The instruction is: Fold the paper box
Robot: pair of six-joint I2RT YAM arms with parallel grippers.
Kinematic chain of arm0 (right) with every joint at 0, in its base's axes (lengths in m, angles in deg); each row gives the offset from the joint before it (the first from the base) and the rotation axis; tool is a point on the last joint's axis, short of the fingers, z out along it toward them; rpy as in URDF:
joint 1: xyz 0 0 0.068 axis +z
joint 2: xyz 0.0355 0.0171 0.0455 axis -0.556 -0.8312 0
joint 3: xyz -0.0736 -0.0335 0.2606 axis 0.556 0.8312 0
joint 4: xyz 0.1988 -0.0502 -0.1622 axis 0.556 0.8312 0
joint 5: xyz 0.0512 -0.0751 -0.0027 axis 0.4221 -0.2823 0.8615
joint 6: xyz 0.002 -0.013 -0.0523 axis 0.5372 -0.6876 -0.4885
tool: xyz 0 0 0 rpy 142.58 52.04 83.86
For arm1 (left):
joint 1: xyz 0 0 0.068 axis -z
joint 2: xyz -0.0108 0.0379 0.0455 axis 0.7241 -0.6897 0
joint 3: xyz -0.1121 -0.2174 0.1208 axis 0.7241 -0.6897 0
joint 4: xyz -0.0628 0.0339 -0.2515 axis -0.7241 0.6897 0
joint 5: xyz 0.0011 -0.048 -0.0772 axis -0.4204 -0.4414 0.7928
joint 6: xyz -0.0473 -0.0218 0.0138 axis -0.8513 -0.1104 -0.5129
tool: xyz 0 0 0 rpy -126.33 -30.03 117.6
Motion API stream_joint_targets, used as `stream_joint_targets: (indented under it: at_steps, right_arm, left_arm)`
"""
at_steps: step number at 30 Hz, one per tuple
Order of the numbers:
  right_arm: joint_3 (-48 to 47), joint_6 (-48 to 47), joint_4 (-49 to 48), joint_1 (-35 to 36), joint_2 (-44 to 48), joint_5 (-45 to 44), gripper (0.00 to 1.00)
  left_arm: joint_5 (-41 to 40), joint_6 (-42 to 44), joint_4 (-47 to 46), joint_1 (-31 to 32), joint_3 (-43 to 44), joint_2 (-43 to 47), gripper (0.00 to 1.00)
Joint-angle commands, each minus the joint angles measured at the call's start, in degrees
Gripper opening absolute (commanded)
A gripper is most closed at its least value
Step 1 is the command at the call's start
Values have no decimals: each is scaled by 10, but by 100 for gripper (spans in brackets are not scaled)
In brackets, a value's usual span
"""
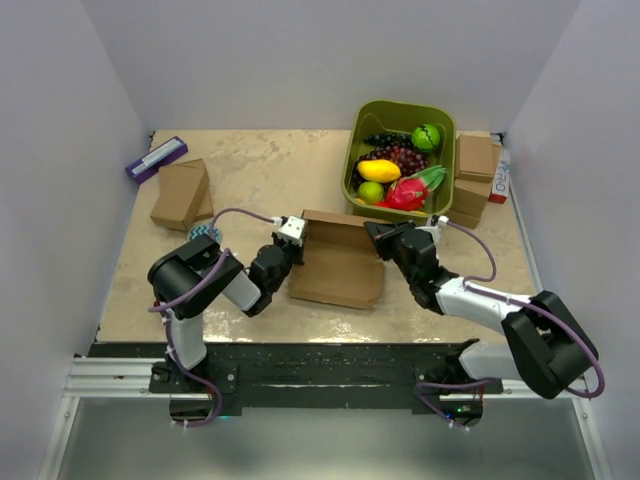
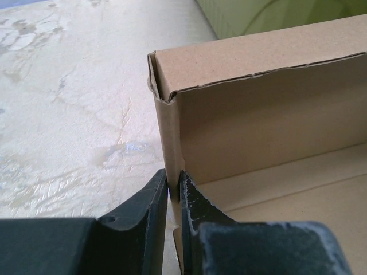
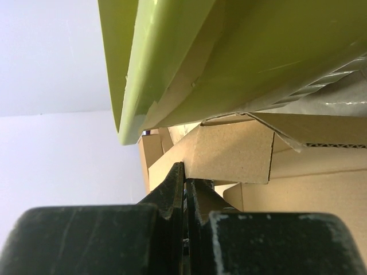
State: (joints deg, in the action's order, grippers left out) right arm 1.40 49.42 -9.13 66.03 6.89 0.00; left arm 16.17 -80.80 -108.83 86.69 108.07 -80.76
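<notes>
Pinching the left wall of the paper box [image 1: 340,268], the left end effector [image 2: 174,175] grips the cardboard (one finger inside, one outside). The box lies open on the table [image 1: 260,170], just near the green bin [image 1: 352,172]. The right end effector [image 1: 375,232] is clenched tight at the box's far right corner.

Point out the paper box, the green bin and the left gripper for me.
paper box [image 1: 338,270], top external view, on its flat base panel.
green bin [image 1: 404,104], top external view, on its far rim.
left gripper [image 2: 174,176], left wrist view, midway between the fingers either side of the box's wall.
</notes>
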Motion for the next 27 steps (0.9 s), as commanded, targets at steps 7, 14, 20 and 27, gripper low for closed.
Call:
stream_joint_targets:
  at_steps: [7, 14, 20, 27]
  right_arm:
    - [-5, -31, 50, 8, 12, 8, 0]
    - [-8, -35, 57, 8, 11, 9, 0]
    - [-5, -35, 51, 8, 12, 11, 0]
    - [-5, -37, 50, 8, 12, 12, 0]
  left_arm:
    - [-68, 16, 29, 9, -2, 34, 0]
    - [20, 32, -13, 8, -12, 50, 13]
    - [42, 35, -43, 7, -21, 49, 23]
    - [66, 15, -45, -7, -14, 45, 29]
